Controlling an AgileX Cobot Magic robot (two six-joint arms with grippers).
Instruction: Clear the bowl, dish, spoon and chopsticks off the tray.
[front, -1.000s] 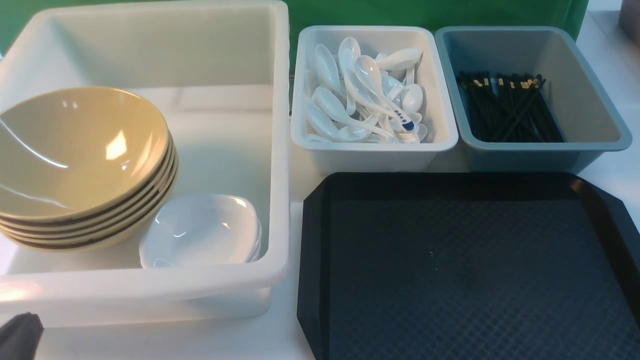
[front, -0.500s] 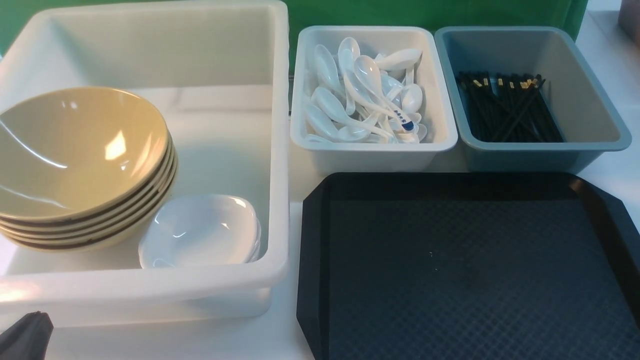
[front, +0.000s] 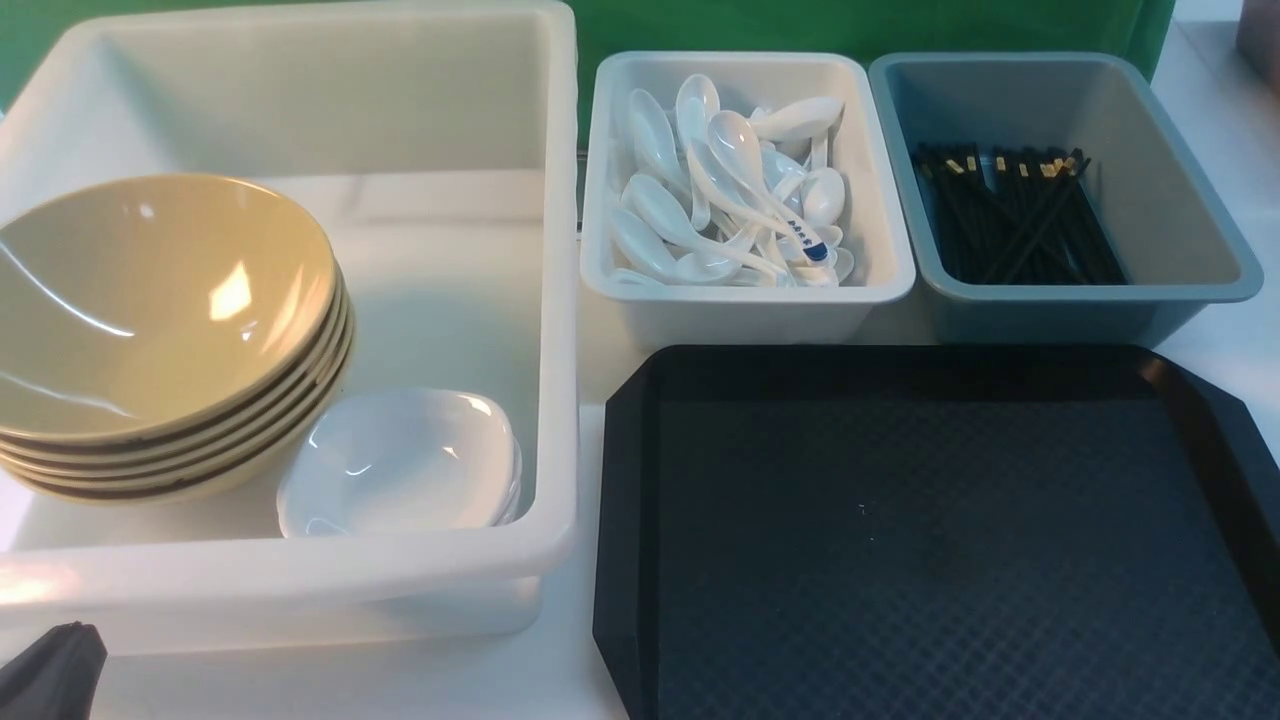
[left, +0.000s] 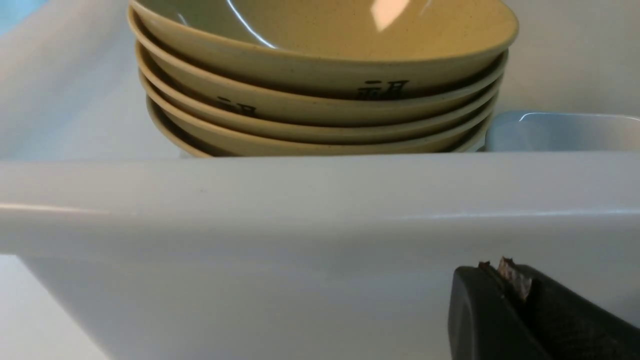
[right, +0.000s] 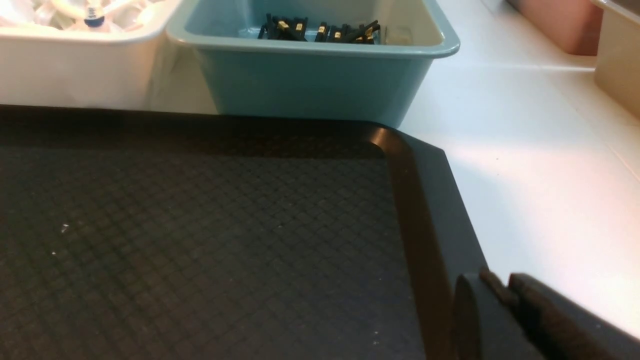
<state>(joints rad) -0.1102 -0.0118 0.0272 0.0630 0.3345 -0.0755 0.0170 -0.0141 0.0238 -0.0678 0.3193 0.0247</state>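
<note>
The black tray (front: 900, 372) lies bare at the front right, with nothing on its diamond-pattern floor (right: 200, 240). The mustard-yellow bowl (front: 150, 290) tops a stack of several in the large white tub, and it also shows in the left wrist view (left: 320, 30). White dishes (front: 400, 465) sit beside that stack. The spoon with the blue tip (front: 803, 240) rests on plain white spoons. Black chopsticks (front: 1015, 215) with gold bands lie in the blue-grey tub. My left gripper (left: 500, 267) is shut and empty, low outside the white tub's near wall. My right gripper (right: 500, 285), shut and empty, is by the tray's right rim.
The large white tub (front: 300, 575) fills the left half. Behind the tray stand a small white spoon tub (front: 750, 300) and a blue-grey tub (front: 1090, 300). Beige and pink containers (right: 620, 50) stand far off to the right on the white table.
The left gripper's dark tip at the front view's lower left corner crept slightly right a second ago and has since held still. Nothing else moved.
</note>
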